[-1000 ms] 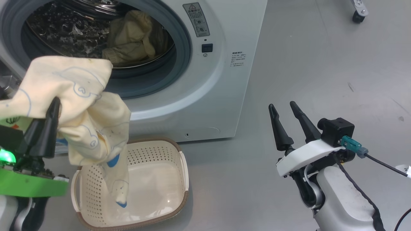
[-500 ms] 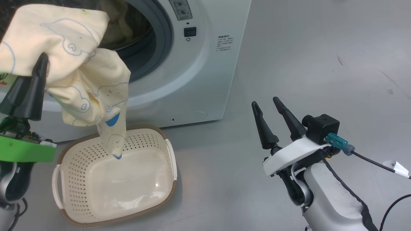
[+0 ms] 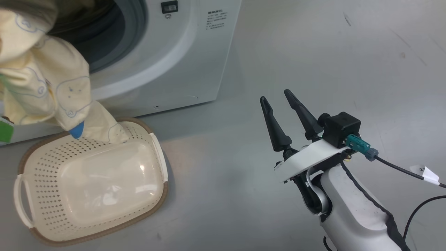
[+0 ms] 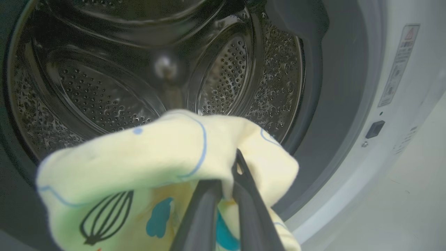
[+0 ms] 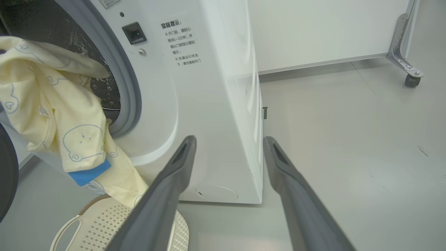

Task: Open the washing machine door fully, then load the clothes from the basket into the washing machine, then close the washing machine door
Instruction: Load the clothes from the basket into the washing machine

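Observation:
My left gripper [image 4: 231,174] is shut on the clothes, a pale yellow garment [image 4: 139,160] with blue outlines, held right in front of the steel drum [image 4: 104,97] of the washing machine [image 3: 195,52]. In the head view the garment [image 3: 52,90] hangs at the left, its blue cuff [image 3: 77,130] just above the far rim of the cream basket [image 3: 45,164], whose glossy bottom is bare. My right gripper [image 3: 275,95] stands open over the floor, right of the basket, with nothing between its fingers. The right wrist view has this gripper [image 5: 230,139], the garment [image 5: 52,104] and the basket [image 5: 97,223]. The washing machine door is at the left edge of that view.
Grey floor [image 3: 313,52] stretches to the right of the washer. A cable [image 3: 400,167] trails from my right wrist. A caster wheel on a metal bracket [image 5: 411,78] stands by a white wall panel [image 5: 331,28] behind the machine.
The head camera has swung, shifting the scene left and up. My left gripper has carried the garment to the drum opening, drawing its tail toward the far rim of the basket. The right gripper stays open.

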`<state>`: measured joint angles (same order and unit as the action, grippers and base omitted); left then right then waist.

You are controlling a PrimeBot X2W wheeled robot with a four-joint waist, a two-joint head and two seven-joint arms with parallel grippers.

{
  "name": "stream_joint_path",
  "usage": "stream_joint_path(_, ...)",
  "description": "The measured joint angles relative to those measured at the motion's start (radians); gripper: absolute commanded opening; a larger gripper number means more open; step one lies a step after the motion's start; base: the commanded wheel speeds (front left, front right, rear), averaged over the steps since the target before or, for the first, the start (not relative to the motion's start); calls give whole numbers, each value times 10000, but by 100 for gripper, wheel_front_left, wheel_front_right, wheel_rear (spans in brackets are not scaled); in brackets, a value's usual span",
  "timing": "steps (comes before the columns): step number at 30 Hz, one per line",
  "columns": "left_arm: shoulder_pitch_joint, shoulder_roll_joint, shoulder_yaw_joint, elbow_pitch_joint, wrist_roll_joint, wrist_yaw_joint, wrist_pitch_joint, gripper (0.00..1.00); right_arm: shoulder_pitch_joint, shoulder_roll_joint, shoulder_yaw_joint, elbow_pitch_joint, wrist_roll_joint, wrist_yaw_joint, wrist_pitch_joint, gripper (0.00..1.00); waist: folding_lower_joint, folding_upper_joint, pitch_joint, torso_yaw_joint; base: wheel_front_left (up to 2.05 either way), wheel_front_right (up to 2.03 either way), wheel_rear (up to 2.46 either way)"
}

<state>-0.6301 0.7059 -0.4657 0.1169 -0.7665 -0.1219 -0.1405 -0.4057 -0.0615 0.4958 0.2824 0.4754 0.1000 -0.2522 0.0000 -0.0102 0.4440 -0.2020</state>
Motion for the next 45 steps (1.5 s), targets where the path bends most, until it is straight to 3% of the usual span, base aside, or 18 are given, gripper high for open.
stream_joint_path(8,-1084,533,-4,807,-86,0,288,0,-195,15,403,-276,-10,-63,0,100,1,0,823,-664,0,0,0)
stream_joint_path(23,-2842,1143,-270,1774,63,0,520,0,-322,40,1434,-1166,732,-491,0,100,1,0,1887,-1958,0,0,0)
stream_joint_path(26,-3104,1150,-213,1894,150,0,368,0,-322,48,1469,-1233,773,-533,0,100,2,0,1982,-2105,0,0,0)
stream_joint_path(31,-4210,926,431,2010,591,0,-788,0,-322,48,1406,-1317,798,-763,0,100,1,0,2173,-2323,0,0,0)
stream_joint_path(35,-4519,493,385,2284,648,0,-909,0,-327,54,1323,-1350,798,-928,0,100,1,0,2203,-2306,0,0,0)
stream_joint_path(36,-4503,353,276,2514,644,0,-838,30,-329,54,1340,-1348,798,-930,0,100,1,0,2191,-2274,0,0,0)
stream_joint_path(37,-4475,244,163,2740,619,0,-767,100,-334,50,1367,-1344,798,-930,0,100,2,0,2172,-2245,0,0,0)
stream_joint_path(45,-4309,12,-506,3505,543,0,-535,100,-469,61,1415,-1327,796,-1108,0,100,1,0,2033,-2009,0,0,0)
